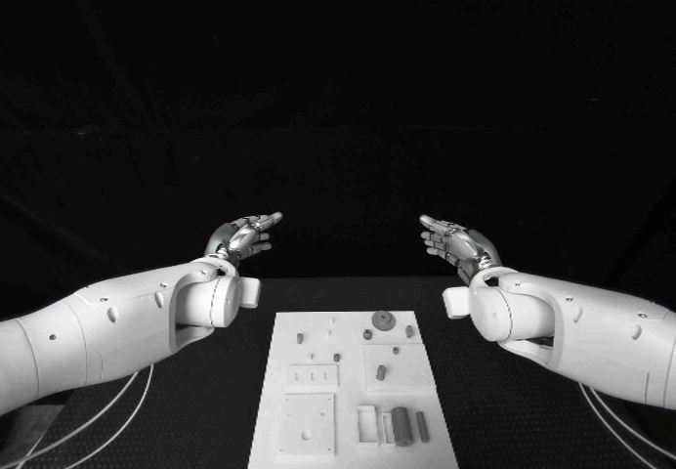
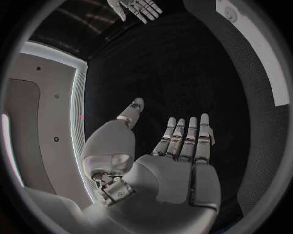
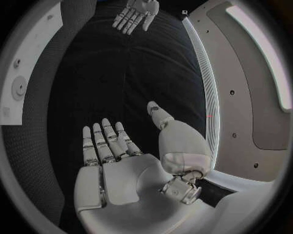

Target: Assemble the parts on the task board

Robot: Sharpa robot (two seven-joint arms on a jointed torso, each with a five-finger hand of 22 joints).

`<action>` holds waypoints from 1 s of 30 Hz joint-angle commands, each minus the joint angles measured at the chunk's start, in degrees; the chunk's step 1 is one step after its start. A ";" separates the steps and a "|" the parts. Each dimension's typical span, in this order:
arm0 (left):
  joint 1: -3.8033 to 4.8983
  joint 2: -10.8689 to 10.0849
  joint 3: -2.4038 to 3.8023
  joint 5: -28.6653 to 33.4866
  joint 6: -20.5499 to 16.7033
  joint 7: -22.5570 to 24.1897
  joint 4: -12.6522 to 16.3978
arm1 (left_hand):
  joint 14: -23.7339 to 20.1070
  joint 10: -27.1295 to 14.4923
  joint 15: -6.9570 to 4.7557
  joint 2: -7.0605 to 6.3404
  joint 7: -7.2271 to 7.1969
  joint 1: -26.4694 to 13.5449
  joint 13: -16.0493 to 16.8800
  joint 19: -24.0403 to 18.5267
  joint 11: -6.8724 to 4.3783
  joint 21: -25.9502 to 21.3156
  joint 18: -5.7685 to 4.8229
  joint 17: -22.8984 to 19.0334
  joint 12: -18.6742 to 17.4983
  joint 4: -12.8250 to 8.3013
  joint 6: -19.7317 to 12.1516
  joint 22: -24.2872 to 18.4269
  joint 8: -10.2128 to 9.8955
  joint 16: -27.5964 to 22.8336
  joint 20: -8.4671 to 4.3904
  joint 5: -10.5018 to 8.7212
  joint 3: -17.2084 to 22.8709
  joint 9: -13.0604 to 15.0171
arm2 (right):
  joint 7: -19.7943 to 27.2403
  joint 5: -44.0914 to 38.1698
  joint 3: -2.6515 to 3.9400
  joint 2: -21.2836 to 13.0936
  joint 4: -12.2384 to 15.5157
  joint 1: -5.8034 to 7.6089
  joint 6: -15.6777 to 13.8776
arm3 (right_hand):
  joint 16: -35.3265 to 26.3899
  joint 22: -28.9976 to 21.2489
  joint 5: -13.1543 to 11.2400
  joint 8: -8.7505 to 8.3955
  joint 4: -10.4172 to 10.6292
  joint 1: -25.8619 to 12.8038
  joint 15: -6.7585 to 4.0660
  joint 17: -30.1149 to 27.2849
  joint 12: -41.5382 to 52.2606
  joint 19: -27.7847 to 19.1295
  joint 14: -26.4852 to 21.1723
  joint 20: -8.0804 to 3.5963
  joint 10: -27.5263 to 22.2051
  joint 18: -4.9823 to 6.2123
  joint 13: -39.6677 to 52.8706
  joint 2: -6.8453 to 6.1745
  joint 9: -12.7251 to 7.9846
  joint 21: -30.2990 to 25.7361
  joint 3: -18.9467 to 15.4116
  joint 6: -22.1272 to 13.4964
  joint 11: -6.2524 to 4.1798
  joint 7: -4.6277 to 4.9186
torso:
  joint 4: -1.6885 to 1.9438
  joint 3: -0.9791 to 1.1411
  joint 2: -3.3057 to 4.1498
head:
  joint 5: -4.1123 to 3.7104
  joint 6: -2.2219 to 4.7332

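The white task board (image 1: 317, 332) lies in the middle of the table in the head view, with small grey parts on it: a round disc (image 1: 382, 319) near its far end, short pegs (image 1: 408, 427) lying near its front right, and a small cylinder (image 1: 382, 373) in between. My left hand (image 1: 242, 235) is raised above the table beyond the board's far left, fingers straight and apart, holding nothing. My right hand (image 1: 453, 237) mirrors it at the far right, also empty. Each wrist view shows its own flat palm (image 2: 174, 165) (image 3: 119, 170) and the opposite hand (image 2: 136, 8) (image 3: 135, 13) across from it.
The black table (image 1: 197, 391) surrounds the board on both sides. A strip of the board (image 3: 18, 87) with the disc shows at the edge of the right wrist view. White cables (image 1: 85, 430) hang under the left arm.
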 commanded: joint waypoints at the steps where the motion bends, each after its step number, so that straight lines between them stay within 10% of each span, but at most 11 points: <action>1: 1.51 0.72 -0.84 -0.90 8.57 -6.79 -2.33 | 0.39 0.48 0.00 -0.02 0.03 0.47 0.07 0.37 0.00 0.15 -0.89 0.32 0.23 -0.05 0.33 0.32 0.27 0.25 0.01 0.20 0.30 0.25 | -8.24 -2.58 -0.73 0.40 -2.80 1.68 13.54 | 1.30 2.53 0.31 0.99 -0.80 2.10 0.76 1.30 0.51 0.27 1.36 0.60 1.62 1.03 0.24 0.04 1.22 0.46 0.93 1.20 0.47 4.81 | 0.01 -0.01 -0.01 | 0.00 -0.01; 7: 2.46 1.06 -1.49 -0.97 9.81 -7.90 -3.70 | 1.68 2.80 0.09 0.30 0.72 0.90 0.39 1.16 0.23 0.53 -0.89 1.06 0.68 -0.24 1.12 0.67 0.67 1.15 -0.37 0.21 0.43 0.49 | -12.03 -3.36 -1.92 0.83 -6.23 3.94 19.29 | 5.50 16.28 0.32 3.61 -4.05 5.44 2.23 4.76 2.05 6.05 7.55 0.10 4.91 2.31 0.78 -0.11 3.71 2.40 1.93 5.04 1.77 6.10 | 0.01 -0.01 -0.01 | 0.00 -0.01; 12: 2.46 1.06 -1.49 -0.97 9.81 -7.90 -3.70 | 5.21 8.05 0.82 1.38 3.96 1.97 1.14 4.61 2.22 2.12 -0.37 1.72 2.18 -1.16 4.41 1.41 1.92 2.96 -1.68 0.40 0.96 0.94 | -12.98 -3.55 -2.22 0.93 -7.10 4.51 20.73 | 7.89 16.02 0.33 5.67 -6.74 8.39 2.47 5.65 4.28 9.94 12.33 -0.28 9.77 3.80 1.58 -0.64 4.30 3.43 2.96 9.10 2.74 7.05 | 0.01 -0.01 -0.01 | 0.00 -0.01; 13: 2.40 -0.04 -1.71 -2.17 12.71 -6.82 -3.43 | 6.08 8.74 1.10 1.53 4.60 2.03 1.23 5.19 2.63 2.34 -0.30 1.85 2.42 -1.29 4.88 1.50 2.01 3.36 -1.89 0.45 1.03 0.93 | -10.77 -27.22 -2.24 2.65 -12.52 4.12 16.53 | 8.17 15.97 0.34 5.94 -6.84 8.89 2.28 5.74 4.58 10.48 12.95 -0.34 10.48 4.02 1.68 -0.78 4.35 3.53 3.13 9.68 2.62 6.99 | 0.00 -0.23 0.31 | 0.44 -1.18; 17: 2.34 -0.93 -1.80 -2.19 12.66 -5.65 -2.50 | 16.03 16.07 1.51 2.64 7.12 2.98 2.37 11.72 4.68 5.27 1.39 3.46 5.52 -2.00 9.75 2.59 3.29 7.82 -3.48 0.75 2.37 1.07 | -11.27 -30.81 -2.24 2.71 -12.75 4.10 15.42 | 10.15 15.78 0.40 7.54 -7.04 12.43 0.77 6.47 6.27 14.07 17.29 -0.68 14.58 5.38 2.27 -1.63 4.75 4.42 4.13 13.34 1.17 6.11 | 0.25 -0.12 0.27 | 0.23 -1.43; 20: 2.34 -2.15 -1.83 -2.21 15.55 -5.29 -1.34 | 23.72 21.36 -0.31 3.21 9.10 4.26 3.23 17.23 5.71 8.01 3.28 5.30 7.68 -2.40 12.79 3.80 3.51 11.23 -4.78 1.28 3.50 0.72 | -11.42 -37.32 -2.23 2.89 -13.17 4.10 14.80 | 11.51 15.52 0.36 8.39 -7.06 15.04 -0.50 7.07 7.22 17.16 20.60 -0.83 17.45 6.45 2.56 -2.02 4.89 5.07 4.56 15.82 0.13 5.46 | 0.13 0.03 0.65 | 0.23 -1.13; 30: 2.35 -5.66 -1.82 -3.64 19.06 -3.97 3.14 | 26.92 24.61 -1.59 4.10 8.32 5.83 3.20 19.92 4.67 8.62 2.76 7.03 7.96 -3.92 16.36 4.24 2.60 10.96 -6.22 1.36 3.85 -0.57 | -11.68 -57.76 -2.21 4.50 -16.95 4.10 17.55 | 16.09 14.09 0.34 8.05 -7.01 19.08 -6.05 10.18 10.12 29.70 33.04 -1.23 27.28 10.59 4.75 -4.22 4.13 7.40 3.31 19.78 -3.70 4.57 | 0.64 0.26 1.84 | -0.43 -0.97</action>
